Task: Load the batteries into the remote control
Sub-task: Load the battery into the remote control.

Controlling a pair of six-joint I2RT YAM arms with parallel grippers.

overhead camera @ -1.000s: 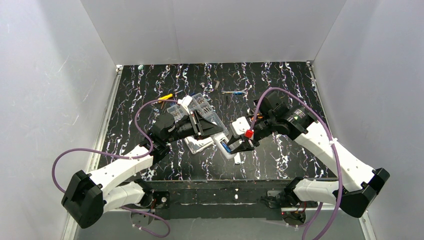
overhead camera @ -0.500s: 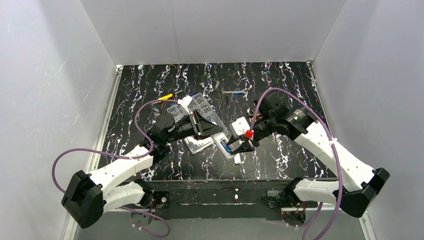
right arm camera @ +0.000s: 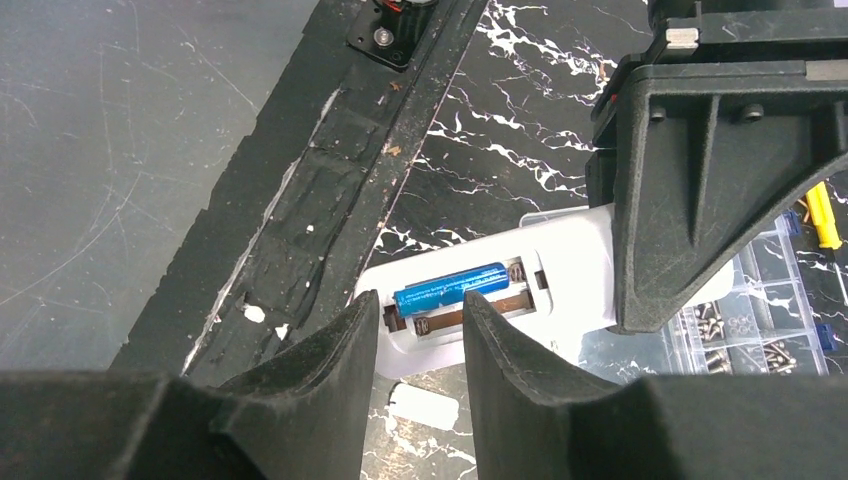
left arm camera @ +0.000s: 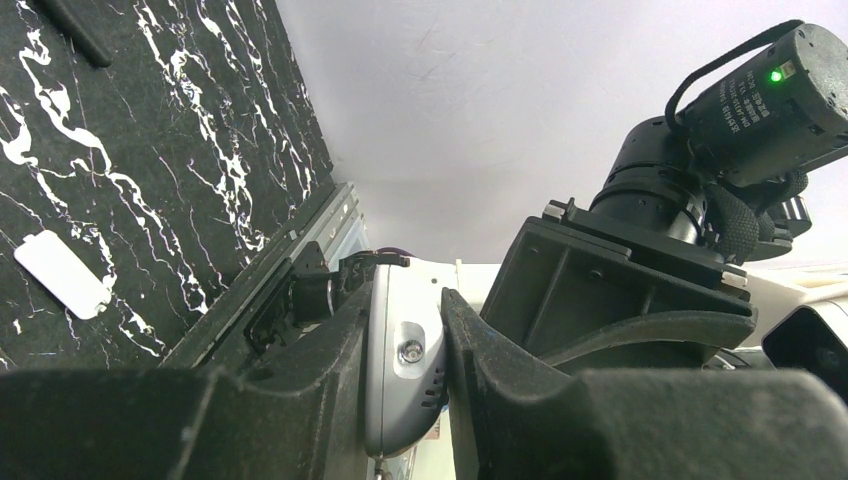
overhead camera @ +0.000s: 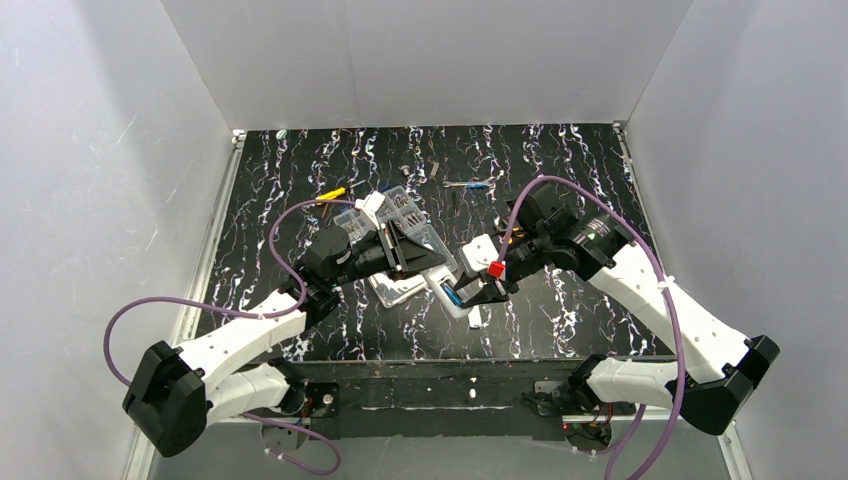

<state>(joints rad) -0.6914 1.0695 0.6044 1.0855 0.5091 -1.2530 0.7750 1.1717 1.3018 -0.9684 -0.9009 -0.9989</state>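
My left gripper (overhead camera: 424,266) is shut on one end of the white remote control (right arm camera: 560,255), gripping it by its broad faces (left arm camera: 405,365) and holding it over the table with its back recess facing up. One blue battery (right arm camera: 450,284) lies in the far slot of the recess. The slot beside it shows only a brown strip and a spring. My right gripper (right arm camera: 420,335) hangs open just above the remote's free end, its fingers either side of the recess and nothing between them. The top view shows that battery (overhead camera: 450,294) between the two grippers.
A small white cover piece (right arm camera: 425,407) lies on the black marbled table below the remote, near the front edge (right arm camera: 330,160). A clear compartment box (right arm camera: 745,330) sits behind the left gripper. A yellow-handled screwdriver (overhead camera: 333,193) and a blue-handled tool (overhead camera: 470,185) lie farther back.
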